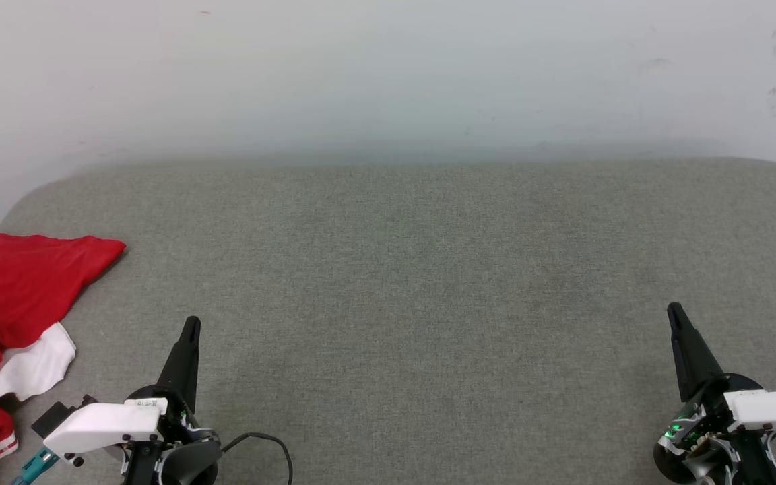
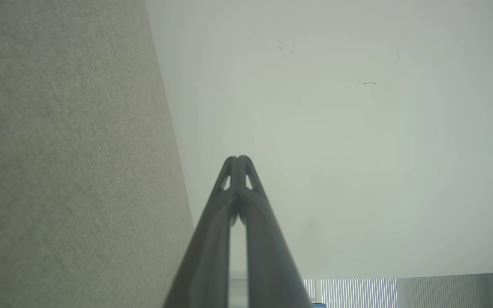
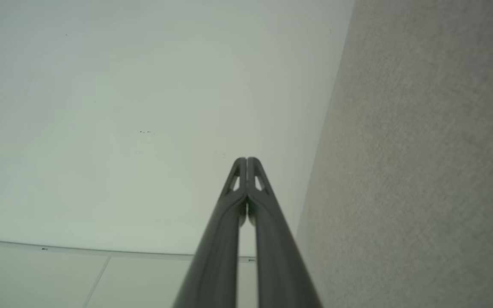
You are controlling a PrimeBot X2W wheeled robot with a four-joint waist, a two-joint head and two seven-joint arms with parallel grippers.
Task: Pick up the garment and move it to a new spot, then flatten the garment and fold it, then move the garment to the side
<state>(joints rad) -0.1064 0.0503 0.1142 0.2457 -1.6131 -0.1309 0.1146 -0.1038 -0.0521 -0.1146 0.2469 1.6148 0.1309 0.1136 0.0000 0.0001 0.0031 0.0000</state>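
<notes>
Left gripper and right gripper: fingers pressed together, holding nothing. The shirt lies crumpled and unfolded, well to the left of the left fingers. Judging by this, pickup, flattening and folding all remain.

1. Your left gripper: lower left of the head view, fingers pressed together, tips pointing forward.
2. Your right gripper: lower right, fingers likewise closed tip to tip, leaning slightly inward.
</notes>
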